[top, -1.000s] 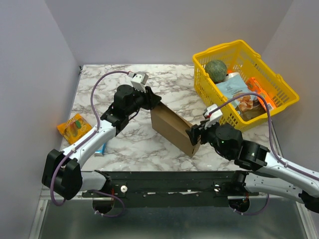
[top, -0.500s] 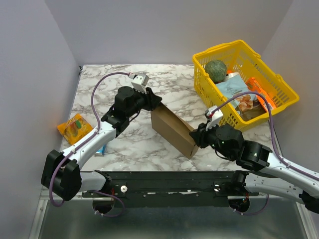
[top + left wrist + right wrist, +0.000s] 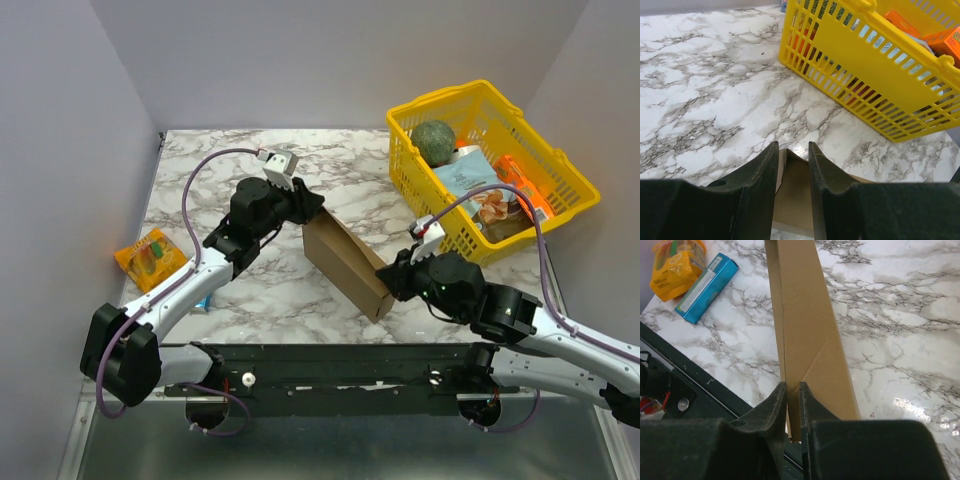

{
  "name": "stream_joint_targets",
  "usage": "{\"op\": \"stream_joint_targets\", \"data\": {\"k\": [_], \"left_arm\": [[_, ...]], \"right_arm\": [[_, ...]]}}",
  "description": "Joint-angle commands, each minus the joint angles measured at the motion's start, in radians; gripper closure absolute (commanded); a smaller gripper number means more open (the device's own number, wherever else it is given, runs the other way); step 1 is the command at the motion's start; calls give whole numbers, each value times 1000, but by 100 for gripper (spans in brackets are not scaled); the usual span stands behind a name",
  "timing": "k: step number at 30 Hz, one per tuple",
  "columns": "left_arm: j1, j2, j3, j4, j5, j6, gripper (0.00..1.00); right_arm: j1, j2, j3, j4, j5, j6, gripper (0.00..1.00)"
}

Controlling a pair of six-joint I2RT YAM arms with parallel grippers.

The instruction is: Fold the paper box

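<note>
You hold the paper box [image 3: 345, 262] on edge mid-table, left gripper [image 3: 310, 205] clamped on its 11 o'clock end, right gripper [image 3: 388, 272] pinching its 5 o'clock wall, likely bracing it for folding.

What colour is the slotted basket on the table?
The basket is yellow, clearest in the left wrist view.

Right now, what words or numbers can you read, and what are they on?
Nothing here can be read.
Blue carton: label print, too small to read.
Yellow packet: print too blurred to read.
Orange box in the yellow basket: dark marks, cut off, unreadable.
Paper box: plain, no print showing.
</note>
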Motion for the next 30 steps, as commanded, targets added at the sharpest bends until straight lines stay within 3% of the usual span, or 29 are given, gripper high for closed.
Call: {"op": "stream_joint_targets", "data": {"k": [1, 30], "left_arm": [[-5, 38, -99, -230, -63, 39, 63], [-8, -22, -274, -143, -149, 13, 63]], "right_arm": [[11, 44, -53, -98, -31, 36, 79], [70, 148, -147, -283, 62, 291, 75]]}}
